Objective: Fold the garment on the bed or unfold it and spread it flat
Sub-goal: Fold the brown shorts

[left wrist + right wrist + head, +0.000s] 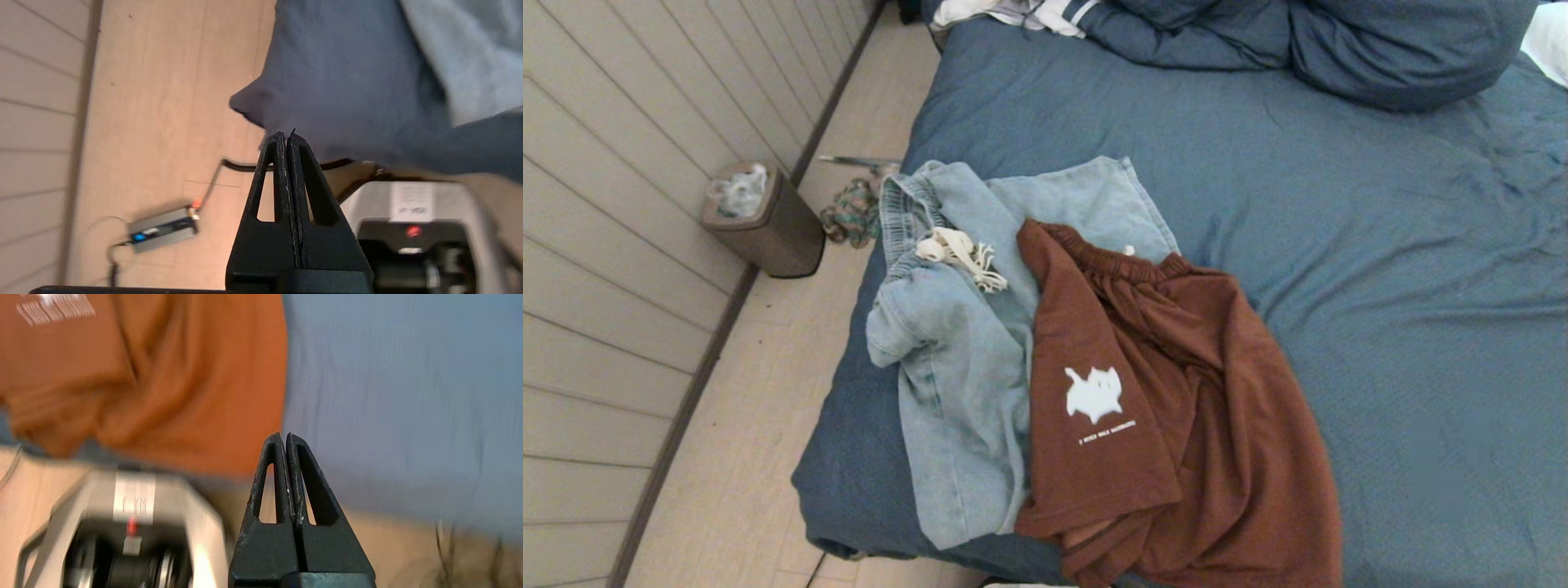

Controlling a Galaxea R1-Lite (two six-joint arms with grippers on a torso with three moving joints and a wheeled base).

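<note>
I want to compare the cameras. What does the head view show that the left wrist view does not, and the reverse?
Only the head view shows the brown shorts with a white cat print, the bin by the wall and the duvet. Only the left wrist view shows the shut left gripper and a small grey box with its cable on the floor. Both show the bed and the pale denim garment.

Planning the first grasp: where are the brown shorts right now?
Head view: brown shorts lie on the bed near its near-left corner, overlapping the right edge of the light denim garment.
</note>
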